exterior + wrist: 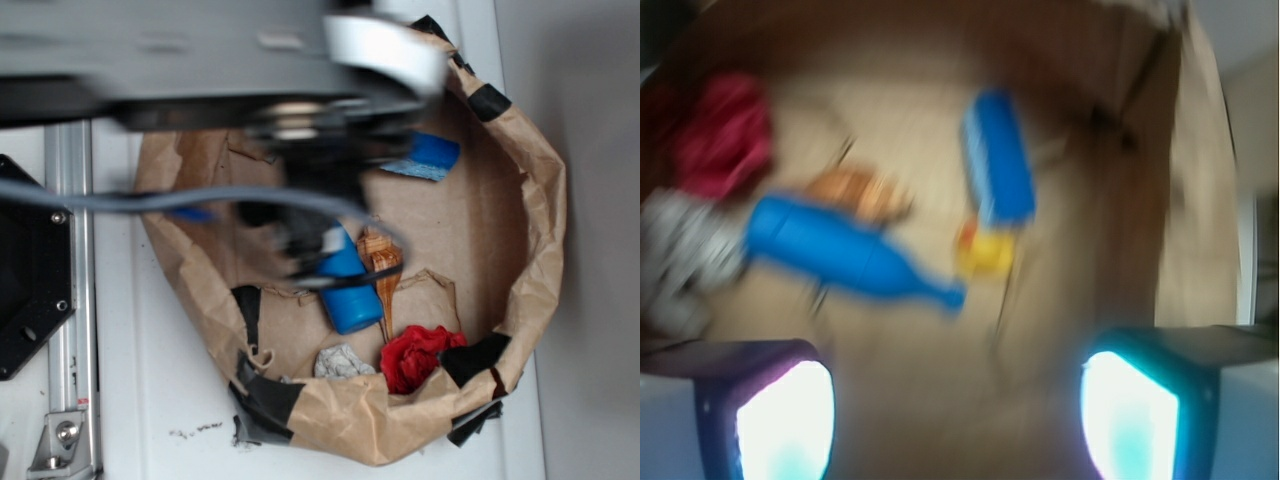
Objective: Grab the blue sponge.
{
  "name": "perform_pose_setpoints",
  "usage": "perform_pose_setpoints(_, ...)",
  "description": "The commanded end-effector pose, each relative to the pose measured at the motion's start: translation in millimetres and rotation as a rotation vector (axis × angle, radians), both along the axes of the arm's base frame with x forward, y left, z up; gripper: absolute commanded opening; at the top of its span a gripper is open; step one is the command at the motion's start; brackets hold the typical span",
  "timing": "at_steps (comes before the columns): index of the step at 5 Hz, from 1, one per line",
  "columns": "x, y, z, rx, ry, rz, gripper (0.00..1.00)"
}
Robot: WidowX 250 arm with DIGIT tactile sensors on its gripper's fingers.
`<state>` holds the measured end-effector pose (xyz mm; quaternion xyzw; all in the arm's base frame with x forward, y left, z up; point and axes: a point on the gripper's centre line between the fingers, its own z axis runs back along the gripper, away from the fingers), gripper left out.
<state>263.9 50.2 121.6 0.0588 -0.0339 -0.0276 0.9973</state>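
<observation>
White tabletop all round, and sitting on it a brown paper bag [540, 230] rolled down into a nest, patched with black tape. Everything you care about is on its floor.

Sweeping the wrist view left to right: one grey-white crumpled scrap [680, 255] at the edge, one red cloth [725, 135] above it, one blue bottle [845, 250] lying flat with its neck pointing right, one orange seashell just behind the bottle, then the blue sponge [998, 155], one only, with one small yellow object [987, 250] touching or just beside its near end; too blurred to say which.

Your gripper [960, 410] is spread wide, empty, hovering above the bag floor, both fingers [1130, 410] framing the bottom of the view. The sponge sits ahead and slightly right of centre, well apart from the pads.

My read: you're on the approach. Don't chase the bottle; it's the nearer blue thing and an easy mistake. Line the jaws across the sponge's narrow width, stay clear of the yellow piece, and mind the paper wall to the right as you descend.
</observation>
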Motion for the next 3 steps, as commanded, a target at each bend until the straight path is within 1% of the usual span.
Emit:
perform_pose_setpoints(1,40.9,14.1,-65.3,0.264,0.105,0.023,1.0)
perform_pose_setpoints(2,41.6,25.0,-83.0,0.232,0.154,0.05,1.0)
perform_pose_setpoints(3,38.3,31.8,-83.5,0.193,0.153,0.066,0.91)
